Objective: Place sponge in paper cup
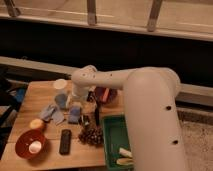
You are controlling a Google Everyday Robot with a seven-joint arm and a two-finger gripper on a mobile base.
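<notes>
A white paper cup (60,84) stands upright at the back left of the wooden table (30,97). A blue sponge (75,114) lies near the table's middle, to the front right of the cup. Another blue piece (61,100) lies between the sponge and the cup. My white arm (115,82) reaches in from the right and bends down. My gripper (82,109) hangs just above the right side of the sponge. I cannot tell whether it touches the sponge.
A blue-grey cloth (49,114) lies left of the sponge. A yellow fruit (36,124), a red bowl (25,140) holding a white object, a black remote (65,141) and a dark grape cluster (91,135) lie in front. A green tray (114,132) sits at the front right and a dark red bowl (105,94) to the right of the gripper.
</notes>
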